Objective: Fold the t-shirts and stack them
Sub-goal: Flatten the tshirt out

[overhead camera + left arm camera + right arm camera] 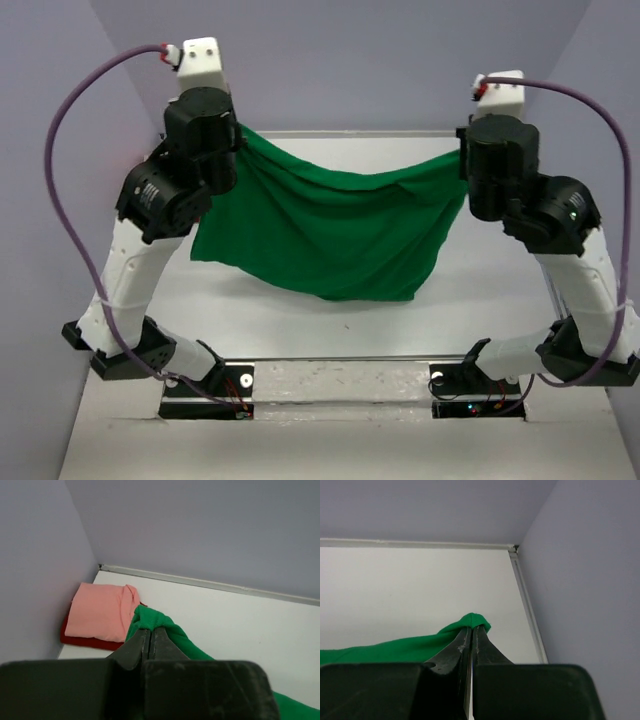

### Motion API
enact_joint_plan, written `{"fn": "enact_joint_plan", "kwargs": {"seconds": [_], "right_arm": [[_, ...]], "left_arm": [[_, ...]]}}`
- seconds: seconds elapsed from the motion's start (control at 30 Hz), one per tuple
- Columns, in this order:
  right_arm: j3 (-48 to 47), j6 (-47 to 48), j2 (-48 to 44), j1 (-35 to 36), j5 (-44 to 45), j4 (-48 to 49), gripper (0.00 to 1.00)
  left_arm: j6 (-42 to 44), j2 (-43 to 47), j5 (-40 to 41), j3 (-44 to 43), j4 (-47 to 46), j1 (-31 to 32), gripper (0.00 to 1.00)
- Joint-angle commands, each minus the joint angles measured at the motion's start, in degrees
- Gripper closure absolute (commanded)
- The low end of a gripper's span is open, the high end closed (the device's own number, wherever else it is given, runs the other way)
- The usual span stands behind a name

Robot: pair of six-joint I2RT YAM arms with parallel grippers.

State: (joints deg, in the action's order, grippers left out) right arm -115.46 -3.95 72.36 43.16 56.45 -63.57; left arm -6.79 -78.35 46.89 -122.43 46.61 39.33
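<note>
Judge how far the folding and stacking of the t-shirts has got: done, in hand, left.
Done: the pink shirt lies folded on the dark red shirt in the far left corner. In hand: the left gripper and right gripper, both shut, hold the green shirt spread between them, sagging toward the table. Left: folding it and stacking it on those two.

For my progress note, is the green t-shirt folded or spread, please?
Spread: the green t-shirt hangs between the left gripper and right gripper.

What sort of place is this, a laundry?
Probably a robot test booth: plain lilac walls box in a white table, and two bolted-down robot arms hold a bright green cloth t-shirt between them.
</note>
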Motion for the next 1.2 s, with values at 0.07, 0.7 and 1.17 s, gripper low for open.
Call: {"fn": "enact_joint_plan", "kwargs": {"seconds": [0.07,0.7,1.17], "right_arm": [[0.4,18.0,1.7,8.8,18.8,16.1,1.00],[22.6,-17.4,-24.1,4.8,3.4,-14.1,1.00],[19.5,-15.9,-23.0,4.0,7.1,-14.9,1.00]], "left_arm": [[2.1,1.3,8.5,-2.0,-1.7,3.6,1.00],[-6.2,19.6,7.7,17.4,7.6,3.4,1.00],[-5.0,20.1,6.3,18.7,5.7,3.5,1.00]]}}
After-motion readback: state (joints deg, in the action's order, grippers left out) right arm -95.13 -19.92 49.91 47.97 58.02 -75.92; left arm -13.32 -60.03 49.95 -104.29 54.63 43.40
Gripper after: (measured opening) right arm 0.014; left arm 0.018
